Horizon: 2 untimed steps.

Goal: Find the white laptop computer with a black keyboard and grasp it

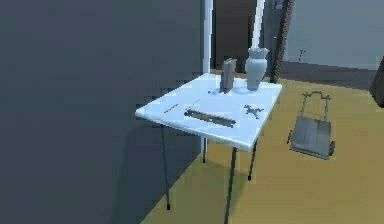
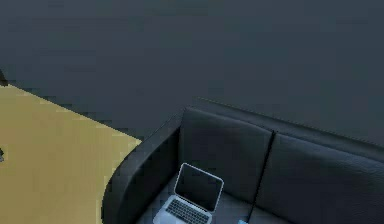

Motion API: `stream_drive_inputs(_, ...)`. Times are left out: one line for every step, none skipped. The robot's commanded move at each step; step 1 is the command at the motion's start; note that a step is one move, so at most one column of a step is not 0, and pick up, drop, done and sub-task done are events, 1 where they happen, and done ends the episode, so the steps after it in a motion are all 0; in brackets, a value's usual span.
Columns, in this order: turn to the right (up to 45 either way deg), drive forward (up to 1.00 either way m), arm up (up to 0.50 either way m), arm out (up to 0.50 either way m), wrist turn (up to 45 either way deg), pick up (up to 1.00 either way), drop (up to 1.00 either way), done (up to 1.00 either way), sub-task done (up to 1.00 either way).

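Note:
A white laptop with a dark keyboard lies with its lid up on the seat of a dark sofa, low in the arm side view just right of the middle. Its screen faces the view's bottom edge.
In the forward view a white table on thin dark legs carries a pale vase, a dark upright object and small flat items. A grey hand cart stands on the yellow floor to its right. A dark wall lies at the left.

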Motion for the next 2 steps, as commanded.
stream_drive_inputs(0.0,0.0,0.42,0.0,0.0,0.0,0.0,0.0,0.0)
stream_drive_inputs(0.0,0.0,0.0,0.22,0.0,0.0,0.0,0.0,0.0)
